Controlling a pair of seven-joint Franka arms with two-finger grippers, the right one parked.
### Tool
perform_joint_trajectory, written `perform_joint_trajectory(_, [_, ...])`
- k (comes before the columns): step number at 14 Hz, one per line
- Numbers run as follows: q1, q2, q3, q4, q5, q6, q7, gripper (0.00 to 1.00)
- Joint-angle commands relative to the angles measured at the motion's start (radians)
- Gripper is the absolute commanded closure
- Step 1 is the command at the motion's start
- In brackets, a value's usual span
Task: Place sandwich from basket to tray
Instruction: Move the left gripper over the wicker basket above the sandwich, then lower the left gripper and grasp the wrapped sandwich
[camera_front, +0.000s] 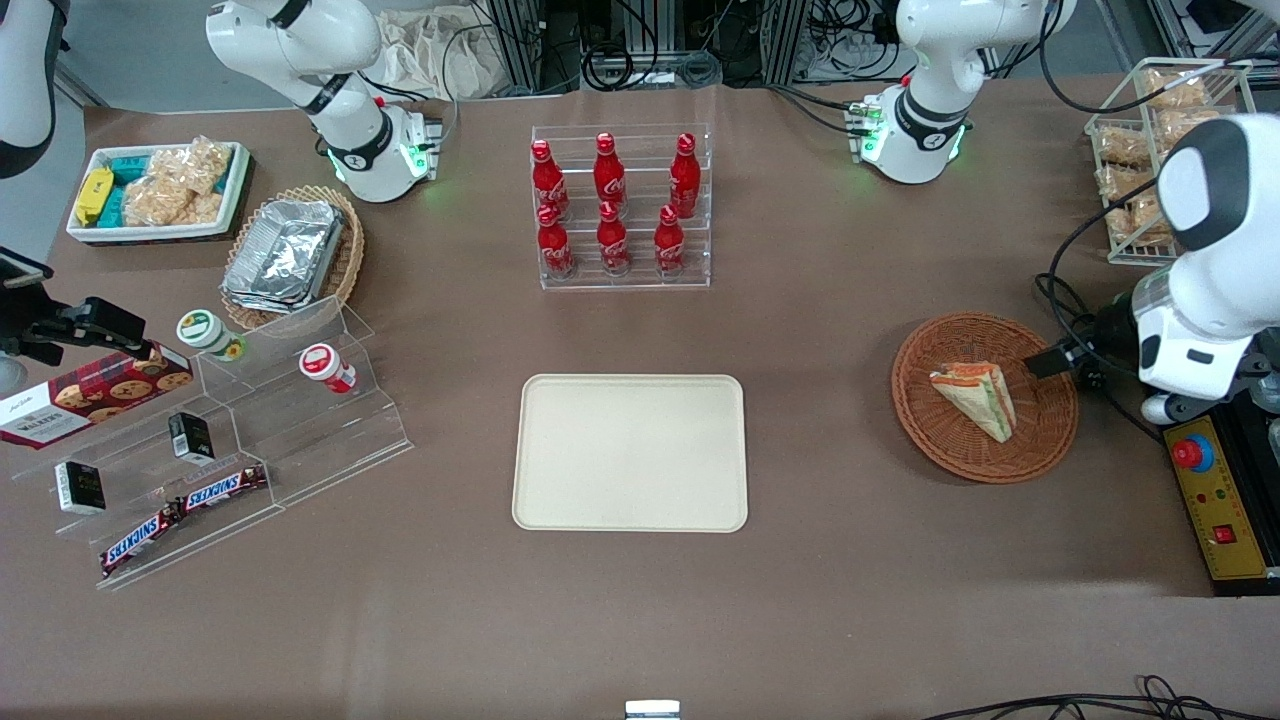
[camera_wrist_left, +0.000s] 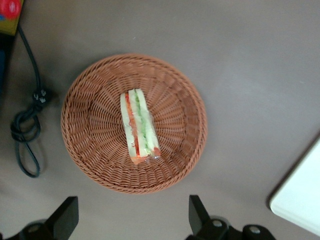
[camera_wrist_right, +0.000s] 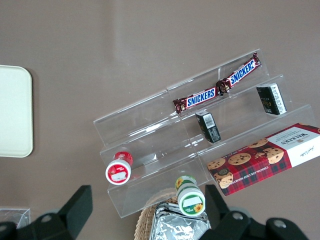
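Note:
The sandwich (camera_front: 975, 398) (camera_wrist_left: 139, 127), a wrapped wedge with orange and green layers, lies in the middle of the round reddish-brown basket (camera_front: 920, 420) (camera_wrist_left: 90, 150). My gripper (camera_front: 1058, 364) (camera_wrist_left: 131, 220) hangs open above the basket's rim on the working arm's side, high over the table. Nothing sits between its black fingers (camera_wrist_left: 65, 216), and it touches neither sandwich nor basket. The cream tray (camera_front: 630, 452) (camera_wrist_left: 300, 200) lies bare at the table's middle, beside the basket toward the parked arm's end.
A clear rack of red bottles (camera_front: 620, 205) stands farther from the front camera than the tray. A yellow control box with a red button (camera_front: 1210, 500) and a looped black cable (camera_wrist_left: 27, 125) lie beside the basket. A wire basket of snacks (camera_front: 1150, 150) stands at the working arm's end.

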Motion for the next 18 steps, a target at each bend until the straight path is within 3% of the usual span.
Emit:
perform_joint_trajectory(1, [0.032,-0.003,-0.006,-0.153,0.012,0.172,-0.097,0.01])
perform_joint_trajectory(6, [0.035,0.130,0.003,-0.296,0.011,0.461,-0.210,0.01])
perform_joint_trajectory(11, [0.029,0.184,0.004,-0.296,0.011,0.527,-0.277,0.01])
perform_joint_trajectory(12, [0.026,0.196,0.004,-0.296,0.011,0.541,-0.277,0.07])
perform_joint_trajectory(13, [0.024,0.215,0.004,-0.296,0.012,0.552,-0.277,0.26])
perform_joint_trajectory(15, [0.020,0.239,0.003,-0.291,0.012,0.559,-0.274,0.82])
perform_joint_trajectory(16, [0.020,0.241,0.003,-0.290,0.020,0.561,-0.252,1.00])
perform_joint_trajectory(18, [0.020,0.221,0.000,-0.279,0.031,0.547,-0.188,1.00])
